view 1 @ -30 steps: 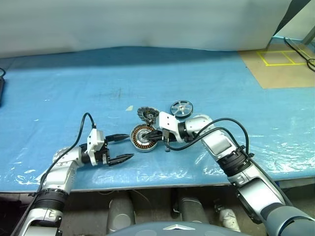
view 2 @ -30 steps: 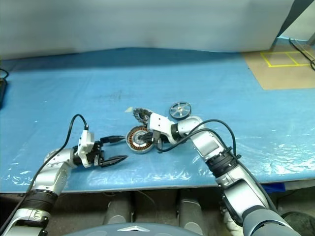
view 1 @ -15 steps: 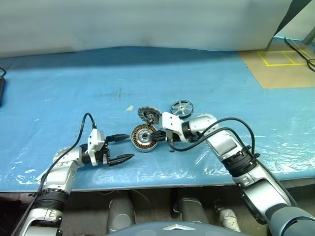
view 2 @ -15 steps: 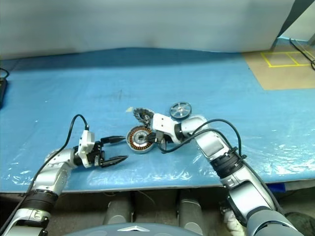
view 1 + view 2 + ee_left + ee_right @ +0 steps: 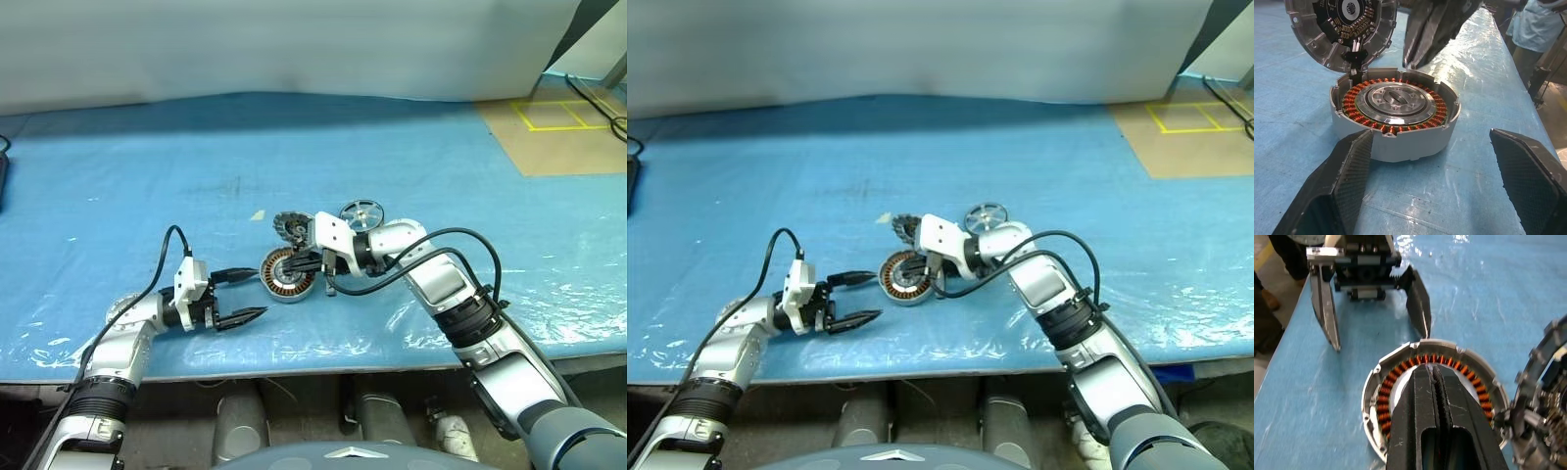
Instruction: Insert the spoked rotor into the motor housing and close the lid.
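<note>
Blue plastic sheeting covers the surface (image 5: 147,186), and the three motor parts sit close together near its front edge. The motor housing (image 5: 1395,119) lies flat with its open face up, copper windings ringed around the silver hub, and nothing sits in it yet. The lid (image 5: 1341,27) stands tilted up at the housing's far rim, its inner face turned toward the windings; it appears joined there by short leads, which would explain why it leans rather than lies flat. The spoked rotor (image 5: 361,212) rests on the sheeting just beyond the right arm, apart from the housing and untouched.

The right gripper (image 5: 1435,382) hangs over the housing's middle with its two fingers pressed together and nothing between them, pointing down at a slant; in the left wrist view its closed tips hover just above the back rim. Closed and empty like this it seems to be nudging or lining something up, not picking up. The left gripper (image 5: 243,294) waits level beside the housing with its fingers spread wide, pointing toward the housing's wall but stopping just short of it, likely placed to steady the housing when needed.

The rotor is not yet inserted, so the task looks to be at an early stage
</note>
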You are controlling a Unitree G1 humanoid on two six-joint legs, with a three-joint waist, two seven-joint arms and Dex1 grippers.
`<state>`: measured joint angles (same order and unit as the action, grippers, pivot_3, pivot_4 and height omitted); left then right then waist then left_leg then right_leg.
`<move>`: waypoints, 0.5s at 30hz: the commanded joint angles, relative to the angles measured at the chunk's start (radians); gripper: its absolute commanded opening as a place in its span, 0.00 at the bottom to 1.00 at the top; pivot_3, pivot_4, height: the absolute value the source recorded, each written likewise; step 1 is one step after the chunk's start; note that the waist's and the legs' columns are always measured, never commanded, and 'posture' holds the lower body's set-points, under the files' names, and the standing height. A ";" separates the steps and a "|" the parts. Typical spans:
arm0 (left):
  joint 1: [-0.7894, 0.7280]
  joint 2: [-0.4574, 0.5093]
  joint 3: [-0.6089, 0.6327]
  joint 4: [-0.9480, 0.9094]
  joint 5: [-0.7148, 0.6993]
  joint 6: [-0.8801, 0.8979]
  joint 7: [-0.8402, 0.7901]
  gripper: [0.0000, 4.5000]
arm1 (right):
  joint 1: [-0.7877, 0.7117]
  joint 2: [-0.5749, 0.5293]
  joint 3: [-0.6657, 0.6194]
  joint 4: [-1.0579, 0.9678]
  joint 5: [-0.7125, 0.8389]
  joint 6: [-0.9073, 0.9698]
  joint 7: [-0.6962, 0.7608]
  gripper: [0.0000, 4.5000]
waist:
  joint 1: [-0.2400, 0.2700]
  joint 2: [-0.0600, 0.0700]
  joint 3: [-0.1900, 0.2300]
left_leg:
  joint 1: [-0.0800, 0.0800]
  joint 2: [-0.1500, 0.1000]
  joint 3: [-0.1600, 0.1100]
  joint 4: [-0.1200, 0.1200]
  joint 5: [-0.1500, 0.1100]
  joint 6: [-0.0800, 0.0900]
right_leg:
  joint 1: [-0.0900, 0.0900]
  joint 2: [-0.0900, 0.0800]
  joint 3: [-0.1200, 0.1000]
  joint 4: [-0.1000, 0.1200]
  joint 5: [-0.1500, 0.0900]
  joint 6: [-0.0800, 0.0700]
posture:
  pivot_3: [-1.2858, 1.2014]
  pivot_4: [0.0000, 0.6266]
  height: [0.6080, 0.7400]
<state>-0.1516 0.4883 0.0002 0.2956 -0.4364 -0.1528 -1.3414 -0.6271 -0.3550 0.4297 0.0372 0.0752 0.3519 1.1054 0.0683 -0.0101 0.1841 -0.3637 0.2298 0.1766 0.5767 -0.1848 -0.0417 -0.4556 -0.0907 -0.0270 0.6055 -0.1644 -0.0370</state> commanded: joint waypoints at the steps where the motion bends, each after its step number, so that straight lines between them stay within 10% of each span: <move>1: 0.004 0.000 0.006 -0.037 -0.005 -0.002 0.002 0.89 | -0.025 0.026 -0.013 0.048 0.001 -0.039 -0.024 0.01 | 0.000 0.000 0.000 | 0.000 0.000 0.000 0.000 0.000 0.000 | 0.000 0.000 0.000 0.000 0.000 -0.001 | 0.52 0.24 1.00; 15: 0.005 0.007 0.013 -0.040 -0.006 -0.002 0.005 0.89 | 0.002 0.047 0.018 0.179 -0.056 -0.102 -0.045 0.01 | 0.000 0.000 0.000 | -0.001 0.000 0.000 0.000 0.000 0.000 | -0.001 0.000 0.000 0.000 0.001 -0.001 | 0.52 0.24 1.00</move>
<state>-0.1506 0.4890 0.0003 0.2909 -0.4359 -0.1528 -1.3375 -0.6343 -0.3098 0.4404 0.2188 0.0253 0.2637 1.0616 0.0681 -0.0100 0.1841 -0.3646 0.2299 0.1768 0.5767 -0.1850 -0.0421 -0.4565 -0.0906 -0.0270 0.6054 -0.1637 -0.0382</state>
